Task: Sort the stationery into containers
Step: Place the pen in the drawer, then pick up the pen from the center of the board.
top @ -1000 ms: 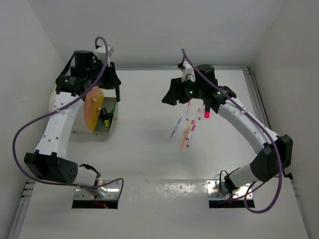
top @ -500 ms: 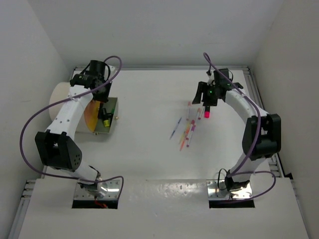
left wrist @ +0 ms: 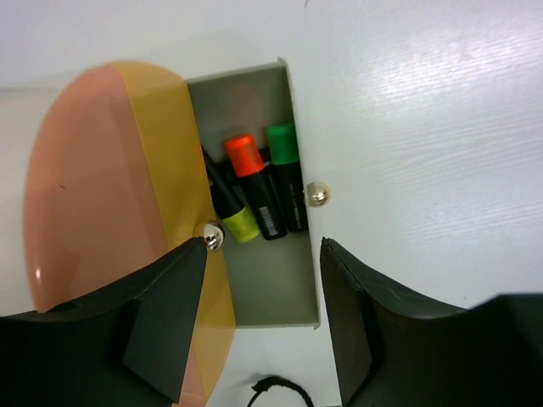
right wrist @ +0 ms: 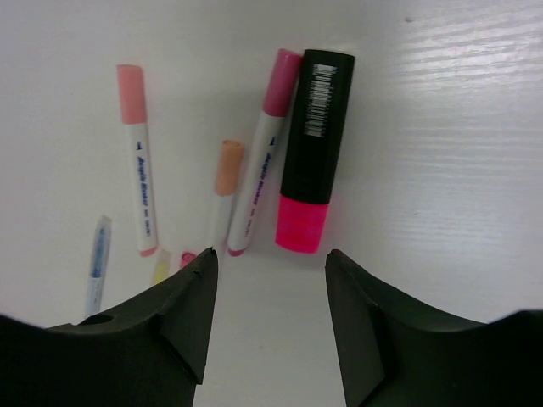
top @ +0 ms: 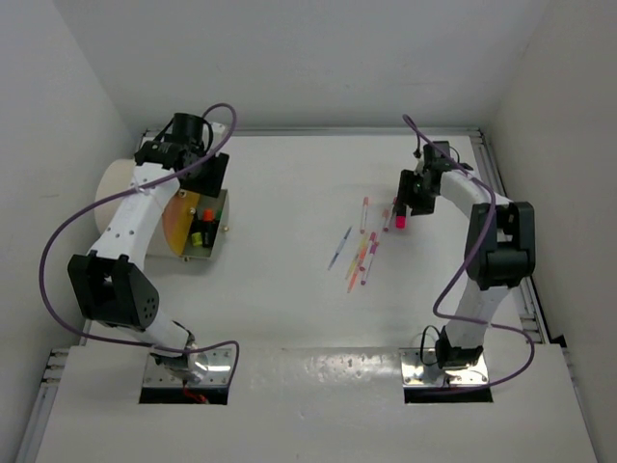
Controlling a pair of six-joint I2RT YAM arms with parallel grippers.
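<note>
Because the pink highlighter (right wrist: 312, 153) lies on the table right next to a pink-and-white pen (right wrist: 259, 170), touching it at one end, the right gripper (right wrist: 269, 259) could pinch both by mistake. It hangs just above them with its jaws wide and nothing in them. A finger might also knock the pen into the other pens close by. Over at the drum, the left gripper (left wrist: 263, 246) is open and holds nothing. It hovers above the greenish bin (left wrist: 280, 288), where three highlighters lie. One finger is over the orange face (left wrist: 93, 186) and could bump it.
</note>
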